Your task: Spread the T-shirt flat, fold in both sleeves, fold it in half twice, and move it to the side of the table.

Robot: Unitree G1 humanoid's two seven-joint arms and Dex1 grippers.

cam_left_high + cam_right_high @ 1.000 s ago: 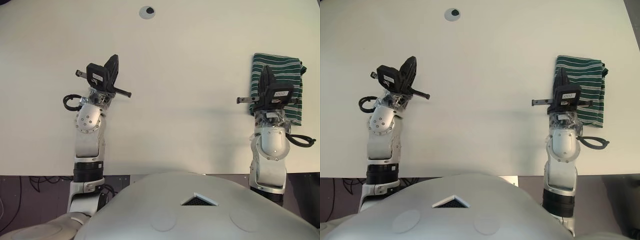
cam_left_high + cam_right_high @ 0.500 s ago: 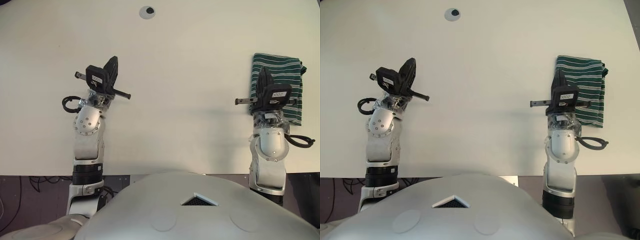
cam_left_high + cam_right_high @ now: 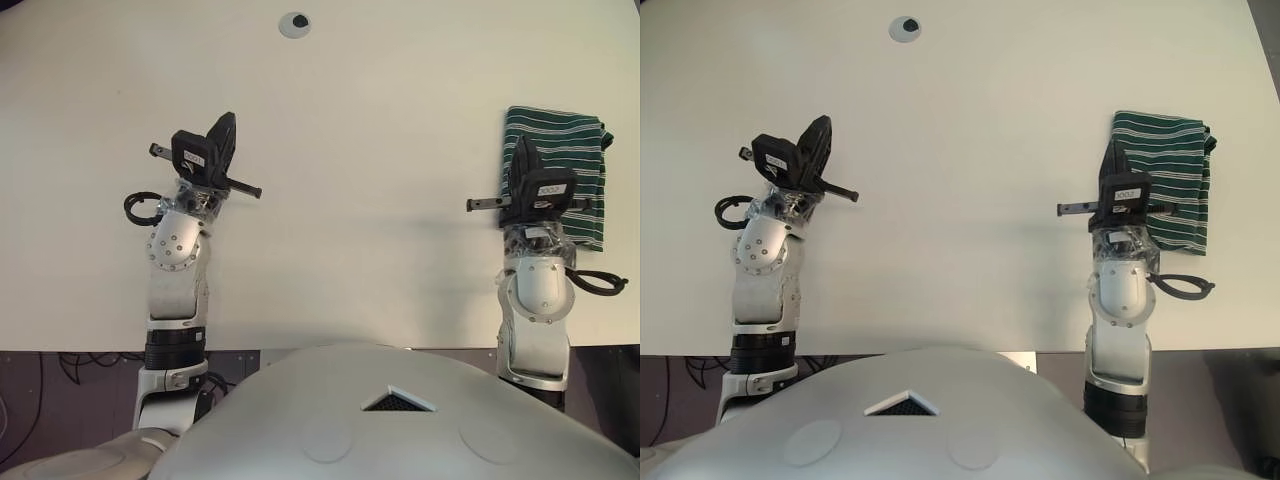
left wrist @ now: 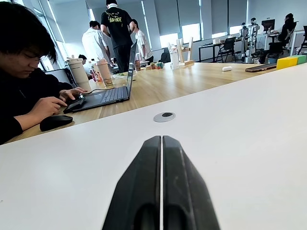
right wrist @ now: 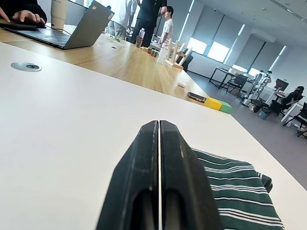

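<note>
Right tool (image 5: 158, 125) eased back, shut — T-shirt (image 5: 232, 187) folded

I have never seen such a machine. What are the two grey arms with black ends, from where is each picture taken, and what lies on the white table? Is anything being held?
This is a humanoid robot with two arms. Two pictures come from a camera on its head, looking down over the arms, and both show the same scene. The other two come from cameras on the wrists, each looking along its own gripper.

Each arm ends in a gripper of two black fingers. The left gripper and the right gripper are both shut and hold nothing.

On the white table lies a T-shirt, green with white stripes. It is folded small and sits near the table's right edge, beside the right gripper. The grey disc at the far side is set into the tabletop and is probably a cable opening.
</note>
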